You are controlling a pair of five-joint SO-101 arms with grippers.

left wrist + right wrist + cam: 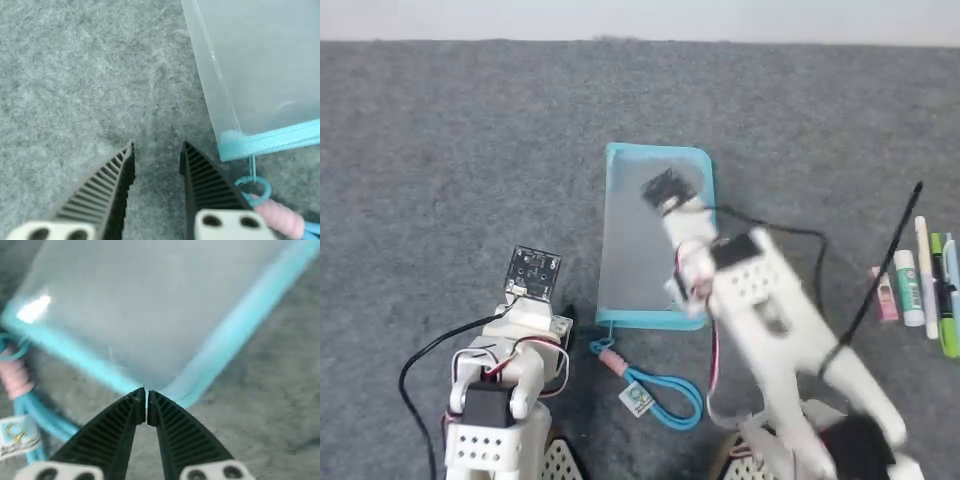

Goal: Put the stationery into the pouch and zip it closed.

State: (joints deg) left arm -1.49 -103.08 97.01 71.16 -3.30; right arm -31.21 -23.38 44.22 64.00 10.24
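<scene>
Stationery (912,290) lies in a row at the right edge of the grey surface (450,150), well apart from the pouch (635,240). The pouch lies flat in the middle and looks empty through its clear side. With nothing in it yet, the task seems to be at its start: getting the pouch ready to load.

The right arm (770,310) is over the pouch with its jaws closed. Their tips meet right at the near right corner, where the zip (280,140) edge and the side edge join. I cannot tell whether they pinch the fabric or only touch it.

The left arm (505,400) is by the near left corner. Its jaws are open over bare surface just beside the zip's end, with the pull ring (255,189) and a pink bead (282,221) close to one jaw. A blue strap (670,400) trails from the bead toward the arms. I cannot tell whether the zip is open.

The next move likely calls for the right arm to turn the pouch on the table while the left arm stays still, so the zip can be drawn. The ring is small and lies flat, so any grip on it must be finely aimed.
</scene>
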